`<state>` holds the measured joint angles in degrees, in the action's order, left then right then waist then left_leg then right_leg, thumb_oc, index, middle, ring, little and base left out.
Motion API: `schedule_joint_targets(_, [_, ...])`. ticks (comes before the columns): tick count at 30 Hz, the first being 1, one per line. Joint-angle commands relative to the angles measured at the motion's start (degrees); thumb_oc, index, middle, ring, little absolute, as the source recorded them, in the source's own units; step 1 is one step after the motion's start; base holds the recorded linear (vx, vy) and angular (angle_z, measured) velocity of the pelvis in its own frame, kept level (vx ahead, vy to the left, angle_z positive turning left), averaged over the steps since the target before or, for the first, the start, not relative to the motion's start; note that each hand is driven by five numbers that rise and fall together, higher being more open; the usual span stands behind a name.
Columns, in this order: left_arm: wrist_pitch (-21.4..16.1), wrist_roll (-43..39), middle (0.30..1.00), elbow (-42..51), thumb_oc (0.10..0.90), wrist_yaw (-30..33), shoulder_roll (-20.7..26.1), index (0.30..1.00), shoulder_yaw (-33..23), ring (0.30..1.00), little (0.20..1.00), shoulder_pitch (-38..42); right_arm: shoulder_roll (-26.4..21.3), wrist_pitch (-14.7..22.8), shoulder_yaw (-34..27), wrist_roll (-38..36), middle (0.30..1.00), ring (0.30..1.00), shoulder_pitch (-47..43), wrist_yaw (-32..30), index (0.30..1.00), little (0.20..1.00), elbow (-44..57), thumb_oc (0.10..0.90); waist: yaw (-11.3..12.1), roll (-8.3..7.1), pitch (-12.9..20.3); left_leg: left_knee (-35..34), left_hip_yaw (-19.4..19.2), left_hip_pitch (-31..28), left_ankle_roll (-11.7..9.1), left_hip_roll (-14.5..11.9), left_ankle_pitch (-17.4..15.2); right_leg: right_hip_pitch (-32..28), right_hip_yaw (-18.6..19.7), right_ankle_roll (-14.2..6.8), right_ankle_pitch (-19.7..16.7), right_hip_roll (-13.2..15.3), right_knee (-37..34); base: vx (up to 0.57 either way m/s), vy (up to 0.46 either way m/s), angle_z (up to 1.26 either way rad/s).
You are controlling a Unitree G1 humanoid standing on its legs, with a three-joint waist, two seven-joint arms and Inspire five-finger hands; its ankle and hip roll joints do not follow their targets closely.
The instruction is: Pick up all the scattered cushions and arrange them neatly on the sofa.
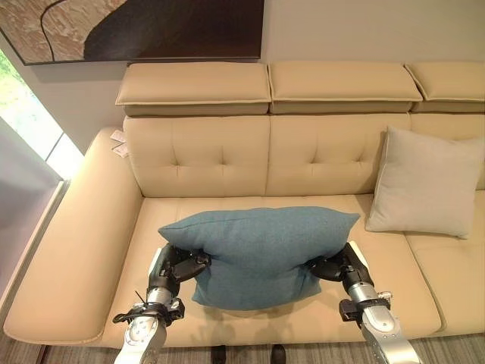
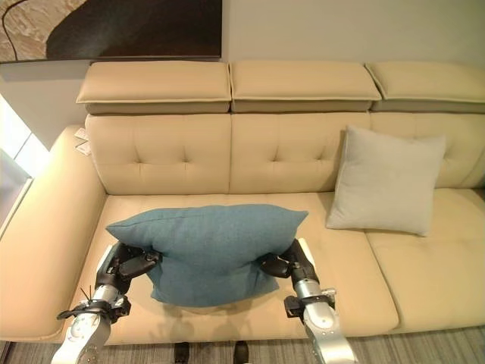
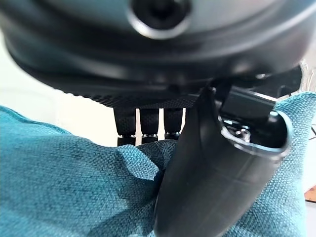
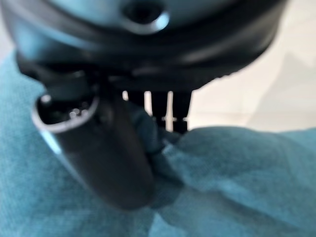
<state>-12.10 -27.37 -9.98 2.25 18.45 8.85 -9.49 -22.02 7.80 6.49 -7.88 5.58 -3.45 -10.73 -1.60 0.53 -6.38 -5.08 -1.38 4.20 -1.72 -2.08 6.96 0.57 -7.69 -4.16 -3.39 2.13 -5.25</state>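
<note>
I've got the teal cushion (image 1: 258, 250) pinched between both hands, held over the front of the sofa's (image 1: 91, 235) left-hand seat, broad face toward the head camera. Can't tell whether its lower edge touches the seat.

Left hand (image 1: 176, 267) grips the cushion's left side low down: in its wrist view the thumb (image 3: 207, 182) presses into the fabric and the fingers (image 3: 148, 126) curl round behind the fold. Right hand (image 1: 337, 267) mirrors that on the other side, thumb (image 4: 108, 158) dug in, fingers (image 4: 163, 111) wrapped behind.

Handling read: light and very soft. The fill collapses under each thumb and the cover bunches in deep creases at both grips, while the top corners flare out wider than the pinched middle. So it'll sag and swing, not stay flat. The cover is a coarse woven cloth, matte, decent friction, so I don't expect slip. Best hold is what I have: opposite side edges, a good handful of fabric plus fill.

Grey cushion (image 1: 426, 182): smoother cover, square, plump, already leaning upright against the backrest on the next seat to the right.

Sofa is beige, smooth leather-like, button-tufted back, padded headrests (image 1: 193, 85) on top, rounded armrest. Slicker than the cushion cloth, so a leaned cushion may slide down.
</note>
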Motion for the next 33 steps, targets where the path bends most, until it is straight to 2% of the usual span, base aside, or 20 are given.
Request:
schedule_joint_targets(1, [-7.30, 2.97, 0.300, 8.91, 0.400, 0.87, 0.60, 0.300, 2.03, 0.300, 0.300, 12.88, 1.08, 8.48, 0.30, 0.05, 0.300, 0.300, -12.38, -3.75, 0.300, 0.300, 6.79, 0.400, -0.04, -2.18, 4.15, 0.08, -0.11, -0.75, -0.72, 1.93, -7.17, 3.02, 1.14, -3.15, 2.70, 0.56, 0.25, 0.01, -0.004, 0.09])
schedule_joint_targets(3, [-7.47, 2.85, 0.300, 8.85, 0.400, 1.44, 0.60, 0.300, 2.01, 0.300, 0.300, 13.79, 1.11, 8.50, 0.47, 0.05, 0.300, 0.300, -13.38, -4.35, 0.300, 0.300, 6.55, 0.400, 0.03, -2.10, 4.05, 0.08, -0.10, -0.23, -0.79, 1.81, -7.10, 3.52, 1.05, -3.24, 2.71, 0.53, 0.25, -0.03, -0.024, 0.04])
schedule_joint_targets(4, [-8.57, 2.83, 0.300, 6.40, 0.400, 4.78, 0.66, 0.300, 3.08, 0.300, 0.300, 20.73, 1.38, 8.73, 2.11, 0.76, 0.300, 0.300, -20.42, -7.60, 0.300, 0.300, 4.82, 0.400, 0.06, -2.13, 3.41, 0.08, 0.01, 4.16, -1.22, 1.38, -6.29, 8.13, 1.30, -3.36, 2.00, 0.14, 0.25, -0.06, -0.042, 0.02])
schedule_joint_targets(7, [-8.58, 2.83, 0.300, 6.40, 0.400, 4.78, 0.66, 0.300, 3.08, 0.300, 0.300, 20.73, 1.38, 8.73, 2.11, 0.76, 0.300, 0.300, -20.43, -7.60, 0.300, 0.300, 4.81, 0.400, 0.05, -2.13, 3.48, 0.08, 0.01, 4.23, -1.22, 1.38, -6.28, 8.20, 1.29, -3.36, 1.99, 0.14, 0.25, -0.02, -0.017, 0.07])
schedule_joint_targets(10, [-10.13, 3.48, 0.300, 0.06, 0.400, 10.40, 1.88, 0.300, 7.10, 0.300, 0.300, 35.05, 0.47, 8.32, 5.73, 1.56, 0.300, 0.300, -34.01, -12.37, 0.300, 0.300, 0.26, 0.400, -0.21, -2.59, 3.33, 0.08, 0.76, 10.89, -1.53, 2.03, -4.66, 14.66, 1.89, -3.02, 0.21, -0.10, 0.25, -0.03, -0.012, 0.02])
schedule_joint_targets(11, [-10.20, 3.47, 0.300, -0.11, 0.400, 10.42, 1.88, 0.300, 7.11, 0.300, 0.300, 35.29, 0.46, 8.37, 5.73, 1.55, 0.300, 0.300, -34.24, -12.40, 0.300, 0.300, 0.10, 0.400, -0.23, -2.59, 3.35, 0.08, 0.78, 11.09, -1.53, 2.04, -4.62, 14.84, 1.87, -3.02, 0.19, -0.09, 0.25, 0.00, 0.007, 0.05])
schedule_joint_targets(13, [-11.03, 3.10, 0.300, -4.54, 0.400, 13.49, 3.78, 0.300, 9.10, 0.300, 0.300, 44.42, -0.87, 8.23, 7.15, 0.74, 0.300, 0.300, -42.14, -14.84, 0.300, 0.300, -3.61, 0.400, -0.29, -2.63, 3.13, 0.08, 1.07, 13.72, -1.71, 2.38, -3.90, 17.18, 2.23, -3.00, -0.50, 0.06, 0.25, 0.00, 0.007, 0.04])
schedule_joint_targets(16, [-11.65, 3.36, 0.300, -7.48, 0.400, 15.20, 4.91, 0.300, 10.45, 0.300, 0.300, 49.92, -2.07, 8.49, 7.69, -0.01, 0.300, 0.300, -47.50, -16.20, 0.300, 0.300, -6.59, 0.400, -0.23, -2.65, 2.34, 0.08, 1.30, 15.06, -1.89, 2.36, -3.42, 18.47, 2.35, -3.12, -0.79, 0.25, 0.25, -0.01, -0.001, -0.03])
schedule_joint_targets(19, [-12.16, 4.34, 0.300, -13.75, 0.400, 18.00, 7.85, 0.300, 13.00, 0.300, 0.300, 60.51, -4.46, 9.09, 8.73, -0.91, 0.300, 0.300, -56.88, -19.21, 0.300, 0.300, -11.66, 0.400, -0.02, -2.40, 1.05, 0.08, 1.45, 16.66, -2.43, 2.17, -3.08, 20.14, 2.55, -3.55, -0.87, 0.53, 0.25, 0.00, 0.000, 0.00])
schedule_joint_targets(20, [-12.24, 4.18, 0.300, -14.96, 0.400, 18.01, 8.24, 0.300, 13.51, 0.300, 0.300, 62.43, -4.61, 9.20, 9.06, -1.08, 0.300, 0.300, -58.48, -19.74, 0.300, 0.300, -12.68, 0.400, -0.03, -2.33, 0.77, 0.08, 1.53, 17.28, -2.44, 2.29, -2.66, 20.85, 2.64, -3.55, -1.14, 0.60, 0.25, 0.00, 0.000, 0.00])
schedule_joint_targets(25, [-12.26, 4.16, 0.300, -15.01, 0.400, 17.99, 8.24, 0.300, 13.51, 0.300, 0.300, 62.50, -4.62, 9.23, 9.06, -1.09, 0.300, 0.300, -58.54, -19.73, 0.300, 0.300, -12.72, 0.400, -0.03, -2.33, 0.79, 0.08, 1.54, 17.34, -2.44, 2.29, -2.64, 20.91, 2.63, -3.55, -1.15, 0.61, 0.25, 0.00, -0.003, 0.02])
schedule_joint_targets(29, [-11.98, 5.14, 0.300, -22.39, 0.400, 19.99, 10.01, 0.300, 16.58, 0.300, 0.300, 74.52, -5.57, 9.70, 10.47, -1.58, 0.300, 0.300, -67.60, -23.13, 0.300, 0.300, -18.89, 0.400, -0.19, -1.69, -0.09, 0.08, 2.27, 21.27, -3.15, 2.86, -2.17, 25.12, 3.17, -4.13, -1.93, 0.60, 0.25, 0.00, -0.023, 0.05])
schedule_joint_targets(33, [-11.98, 5.13, 0.300, -22.40, 0.400, 19.99, 10.01, 0.300, 16.58, 0.300, 0.300, 74.53, -5.57, 9.71, 10.47, -1.59, 0.300, 0.300, -67.61, -23.12, 0.300, 0.300, -18.91, 0.400, -0.19, -1.69, -0.07, 0.08, 2.27, 21.30, -3.15, 2.86, -2.17, 25.15, 3.16, -4.13, -1.93, 0.60, 0.25, 0.00, -0.002, 0.05])
